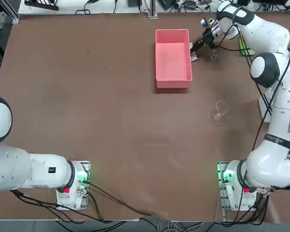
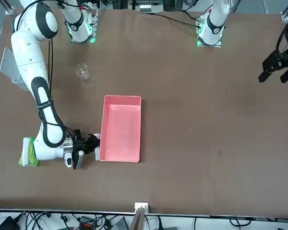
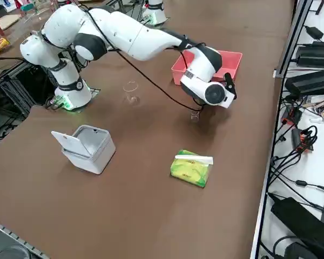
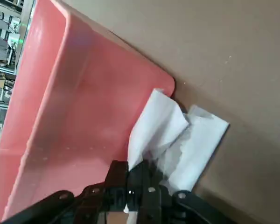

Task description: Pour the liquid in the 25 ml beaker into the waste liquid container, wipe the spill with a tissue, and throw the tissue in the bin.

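While my right hand (image 4: 130,186) pinches the white tissue (image 4: 177,135) against the desk (image 4: 233,60), the sheet touches the outer corner of the pink tray (image 4: 74,112). Nearby stands the tiny beaker (image 3: 194,115); the grey bin (image 3: 89,147) sits well apart.

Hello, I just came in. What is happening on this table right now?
The robot's right arm is at work. Its right gripper is shut on a white tissue and holds it low against the table, right beside the outer wall of the pink waste tray, as if wiping there. The small beaker stands on the table beside the arm, and the larger beaker stands apart. The grey bin, lid open, and the tissue pack wait nearby.
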Robot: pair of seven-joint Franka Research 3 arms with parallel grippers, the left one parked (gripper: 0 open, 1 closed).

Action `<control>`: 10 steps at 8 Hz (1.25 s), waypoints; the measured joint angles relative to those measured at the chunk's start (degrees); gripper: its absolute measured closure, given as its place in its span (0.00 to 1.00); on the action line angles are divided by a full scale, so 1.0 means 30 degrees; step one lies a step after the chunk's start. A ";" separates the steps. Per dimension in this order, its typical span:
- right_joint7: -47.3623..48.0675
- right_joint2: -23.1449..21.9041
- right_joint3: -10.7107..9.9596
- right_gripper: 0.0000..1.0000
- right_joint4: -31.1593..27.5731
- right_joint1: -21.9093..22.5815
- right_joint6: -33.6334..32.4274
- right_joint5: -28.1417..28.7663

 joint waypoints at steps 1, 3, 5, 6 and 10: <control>0.0000 0.0007 -0.0002 0.98 0.0129 0.0038 0.0057 -0.0203; 0.0000 0.0023 -0.0027 0.98 0.0253 0.0107 0.0163 -0.0326; 0.0000 0.0047 -0.0030 0.98 0.0294 0.0144 0.0186 -0.0333; 0.0000 0.0059 -0.0030 0.98 0.0318 0.0176 0.0198 -0.0335; 0.0000 0.0072 -0.0033 0.98 0.0351 0.0283 0.0246 -0.0369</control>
